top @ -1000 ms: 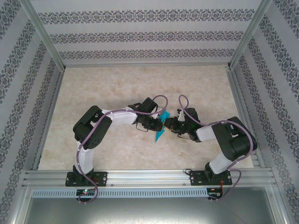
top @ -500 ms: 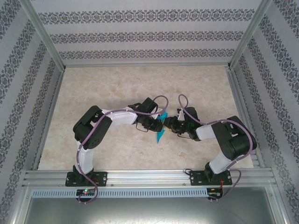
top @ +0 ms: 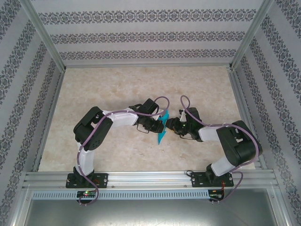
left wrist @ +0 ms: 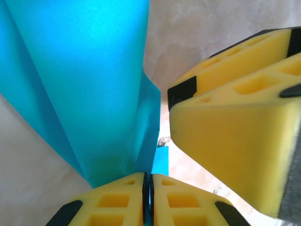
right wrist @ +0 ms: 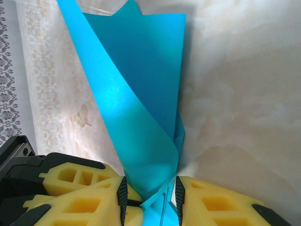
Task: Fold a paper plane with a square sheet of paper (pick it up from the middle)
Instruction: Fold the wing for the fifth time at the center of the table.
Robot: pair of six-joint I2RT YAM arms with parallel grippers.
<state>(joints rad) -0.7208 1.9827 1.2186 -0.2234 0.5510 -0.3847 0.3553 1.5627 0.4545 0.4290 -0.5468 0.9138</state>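
Teal paper sheet (top: 162,133) upright at centre of top view, pinched tight by left gripper (left wrist: 148,181); right gripper (right wrist: 149,186) jaws parted around its fold.

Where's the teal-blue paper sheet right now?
Top view, centre: the folded teal-blue paper sheet is pinched by the left gripper on its left, with the right gripper close on its right.

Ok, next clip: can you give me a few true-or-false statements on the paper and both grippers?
1. The left gripper is clamped on the teal paper. True.
2. The paper lies flat on the table. False: it is held, bent over on itself.
3. The right gripper has its jaws pressed shut. False: they stand apart, with paper in the gap.
4. Both grippers meet near the table's middle. True.
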